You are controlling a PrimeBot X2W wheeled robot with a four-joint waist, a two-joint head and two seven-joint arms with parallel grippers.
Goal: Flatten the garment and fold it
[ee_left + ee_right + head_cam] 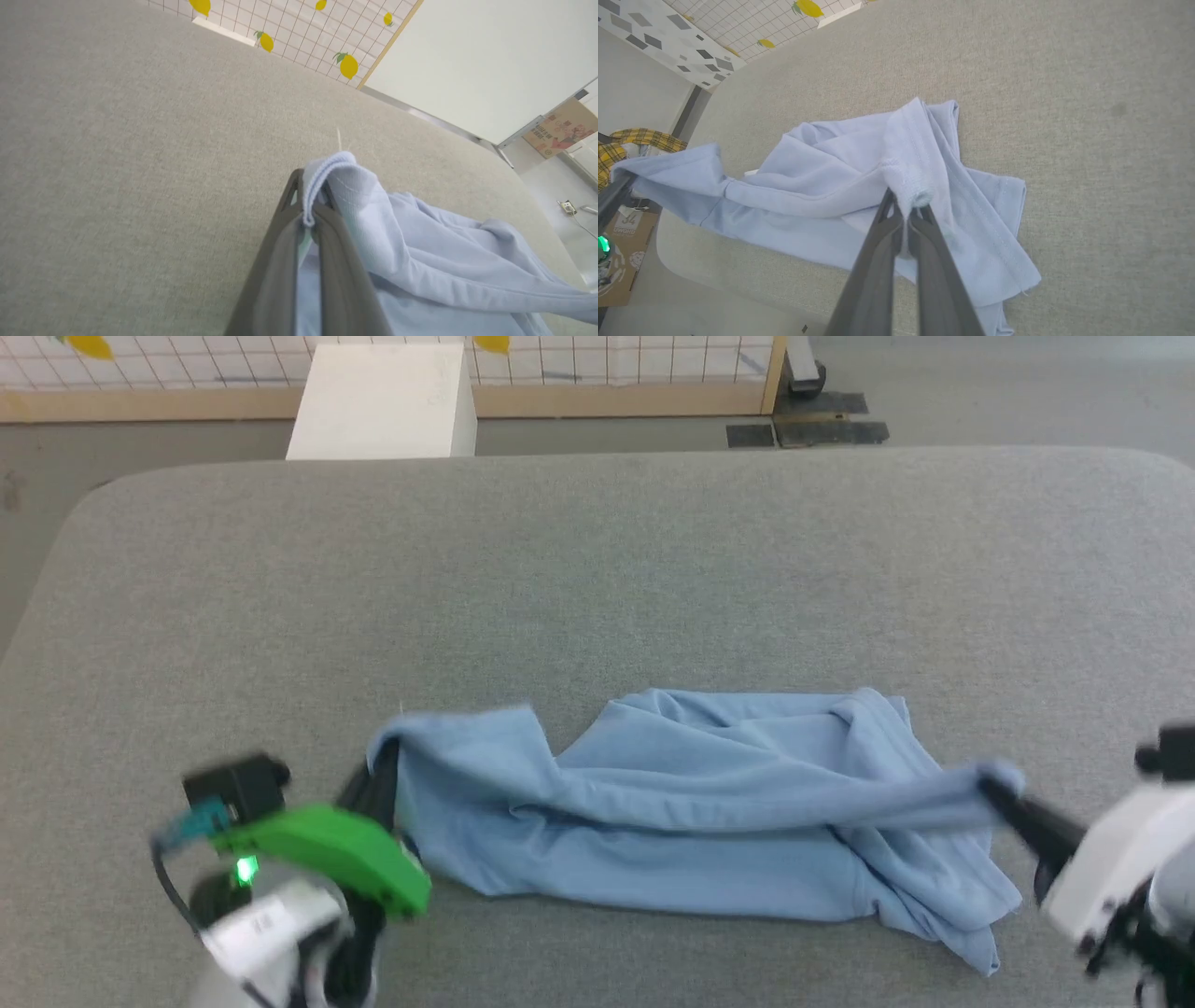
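Observation:
The light blue garment [709, 803] lies crumpled across the near part of the grey table [597, 579], stretched between both grippers. My left gripper [385, 767] is shut on its left edge, lifted off the surface; in the left wrist view the garment [420, 261] has a ribbed hem folded over the left gripper [309, 196]. My right gripper [991, 788] is shut on a bunched edge at the right, pulling a taut fold. In the right wrist view the garment [840, 186] spreads beyond the right gripper [906, 205], and the left gripper's fingers [612, 198] hold the far corner.
A white box [383, 401] stands on the floor behind the table, before a tiled wall with lemon prints [348, 65]. A yellow plaid cloth [626, 144] and a cardboard box [621, 261] lie beyond the table's edge. Bare grey table stretches beyond the garment.

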